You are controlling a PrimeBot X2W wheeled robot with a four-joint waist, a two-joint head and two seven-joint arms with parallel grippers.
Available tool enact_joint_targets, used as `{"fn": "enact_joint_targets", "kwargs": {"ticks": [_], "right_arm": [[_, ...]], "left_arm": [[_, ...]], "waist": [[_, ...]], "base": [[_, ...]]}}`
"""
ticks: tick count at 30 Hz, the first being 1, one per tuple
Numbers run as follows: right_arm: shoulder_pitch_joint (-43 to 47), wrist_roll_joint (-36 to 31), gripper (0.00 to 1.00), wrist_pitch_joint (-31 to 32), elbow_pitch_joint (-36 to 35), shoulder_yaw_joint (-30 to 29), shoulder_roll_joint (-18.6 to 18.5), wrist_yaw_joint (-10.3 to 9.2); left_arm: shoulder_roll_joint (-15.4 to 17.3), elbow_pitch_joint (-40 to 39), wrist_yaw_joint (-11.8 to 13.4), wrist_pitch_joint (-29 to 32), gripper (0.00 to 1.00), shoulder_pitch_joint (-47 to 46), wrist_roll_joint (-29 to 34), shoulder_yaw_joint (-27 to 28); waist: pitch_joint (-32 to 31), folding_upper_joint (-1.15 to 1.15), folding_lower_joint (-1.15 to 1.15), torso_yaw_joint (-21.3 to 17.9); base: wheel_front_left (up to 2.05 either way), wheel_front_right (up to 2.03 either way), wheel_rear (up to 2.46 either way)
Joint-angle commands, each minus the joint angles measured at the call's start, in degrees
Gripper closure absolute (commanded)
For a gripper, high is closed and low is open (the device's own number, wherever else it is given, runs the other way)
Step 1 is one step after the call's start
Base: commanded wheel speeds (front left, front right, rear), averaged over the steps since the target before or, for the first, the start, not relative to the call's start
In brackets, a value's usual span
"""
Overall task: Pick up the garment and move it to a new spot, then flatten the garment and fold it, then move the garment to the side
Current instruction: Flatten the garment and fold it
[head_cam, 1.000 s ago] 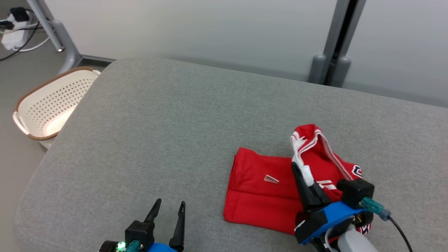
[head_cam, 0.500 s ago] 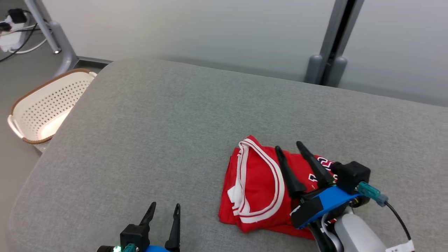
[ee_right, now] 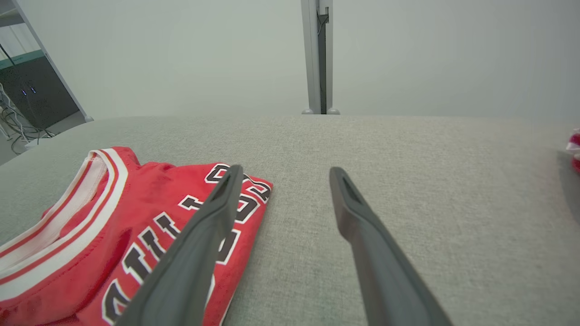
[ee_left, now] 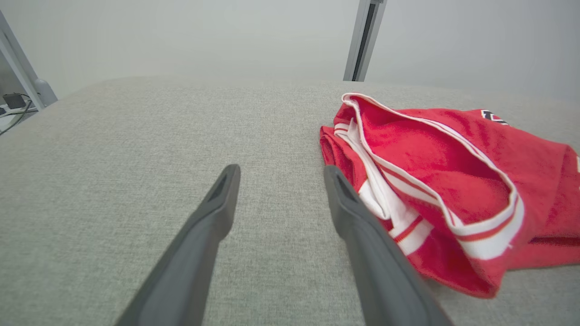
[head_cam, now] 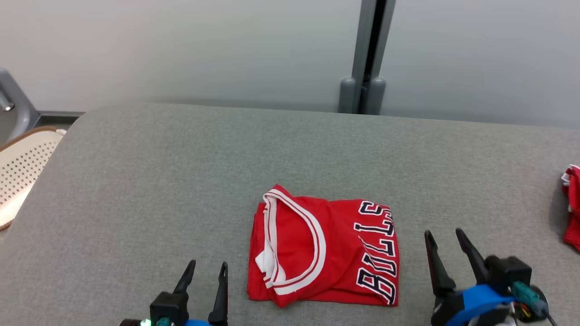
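Note:
A red garment [head_cam: 324, 251] with white trim and black lettering lies folded into a rough square on the grey cushioned surface [head_cam: 181, 181]. It also appears at the right of the left wrist view [ee_left: 435, 181] and at the lower left of the right wrist view [ee_right: 113, 231]. My left gripper [head_cam: 206, 269] stands open to the garment's left, nothing between its fingers [ee_left: 213, 217]. To the garment's right my right gripper [head_cam: 444, 240] is open and empty too, its fingers [ee_right: 358, 217] over bare fabric beside the lettered edge.
A white perforated basket [head_cam: 20, 172] with a brown rim sits off the surface's left edge. Another red and white cloth [head_cam: 572, 206] lies at the far right edge. A grey post [head_cam: 367, 54] stands against the pale wall behind.
My right gripper let go of the garment's lifted part, which dropped over into a fold, and drew back to the right. The head camera swung rightward, shifting the whole scene.

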Motion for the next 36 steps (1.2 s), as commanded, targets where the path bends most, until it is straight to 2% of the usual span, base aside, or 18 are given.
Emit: {"fn": "enact_joint_targets", "kwargs": {"ticks": [1,7,17,19,23,28,36], "right_arm": [[1.46,-0.48,0.0,-0.26,0.14,-0.33,-0.07,0.0],[5.33,0.17,0.0,-0.26,0.85,-1.58,-0.08,0.0],[4.23,-0.06,0.0,-0.26,-0.13,-0.64,-0.07,0.0],[3.98,0.21,0.0,-0.26,-1.13,2.42,-0.03,0.0],[2.93,-1.82,0.0,-0.23,-2.29,13.06,-0.11,0.0],[0.1,-2.65,0.0,-0.22,0.49,22.77,-0.13,0.0],[-6.25,-2.0,0.0,-0.22,9.72,31.41,-0.23,0.0]], "left_arm": [[0.02,-0.2,-0.06,-0.24,0.0,0.9,0.31,0.15],[0.02,-0.71,-0.18,-0.24,0.0,3.28,0.82,0.23],[0.01,-0.75,-0.46,-0.24,0.0,2.91,1.11,-0.16],[0.01,-0.56,-0.39,-0.24,0.0,2.74,0.91,-0.16],[0.01,-0.27,-0.37,-0.24,0.0,2.38,0.5,-0.35],[0.02,0.22,-0.3,-0.24,0.0,1.9,-0.13,-0.84],[0.01,0.72,-0.19,-0.24,0.0,1.05,-0.95,-1.34]], "waist": [[-0.82,0.0,0.0,-0.88],[-1.59,0.0,0.0,-2.22],[-1.68,0.0,0.0,-1.7],[-1.59,0.0,0.0,-1.18],[-0.77,0.0,0.0,0.18],[0.35,0.0,0.0,2.16],[1.98,0.0,0.0,5.45]], "base": [[0.0,0.0,0.0],[0.0,0.0,0.0],[0.0,0.0,0.0],[0.0,0.0,0.0],[0.0,0.0,0.0],[0.0,0.0,0.0],[0.0,0.0,0.0]]}}
